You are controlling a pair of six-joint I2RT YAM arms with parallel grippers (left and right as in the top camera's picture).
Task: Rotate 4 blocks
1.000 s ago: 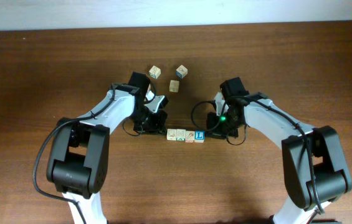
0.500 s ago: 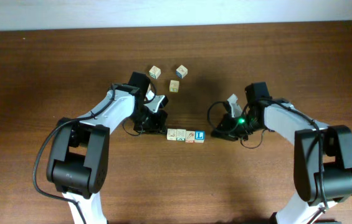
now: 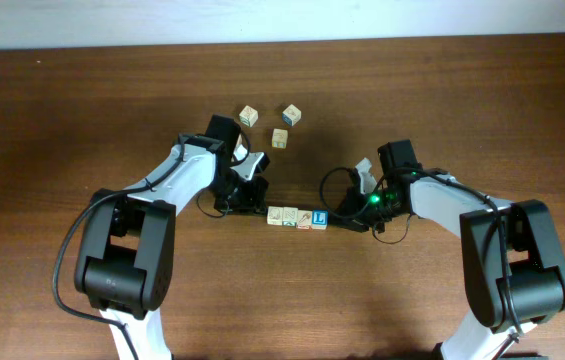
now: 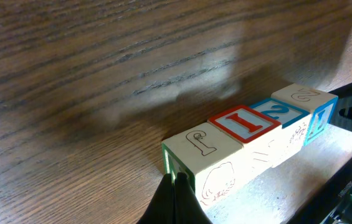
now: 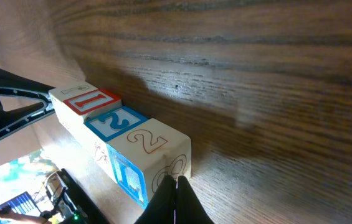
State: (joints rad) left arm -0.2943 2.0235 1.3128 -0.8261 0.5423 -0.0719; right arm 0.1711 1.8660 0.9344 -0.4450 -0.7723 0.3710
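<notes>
Four light-wood blocks [image 3: 297, 217] lie in a touching row at mid-table. From left to right the overhead view shows a pale one, a green-marked one [image 3: 276, 215], an orange-red one [image 3: 305, 219] and a blue one [image 3: 320, 217]. My left gripper [image 3: 262, 208] is shut with its tip against the row's left end. In the left wrist view that left gripper [image 4: 176, 186] meets the green side of the nearest block [image 4: 204, 142]. My right gripper [image 3: 335, 219] is shut at the row's right end. In the right wrist view the right gripper [image 5: 177, 185] touches the end block [image 5: 157, 142].
Three loose cubes sit behind the row: one at back left [image 3: 249, 115], a blue-marked one [image 3: 291, 115] and a plain tan one [image 3: 280, 138]. Both arms angle inward from the table's front edge.
The right gripper swung out to the right, away from the row, then came back left to the row's right end. The left gripper and the blocks have not visibly moved.
</notes>
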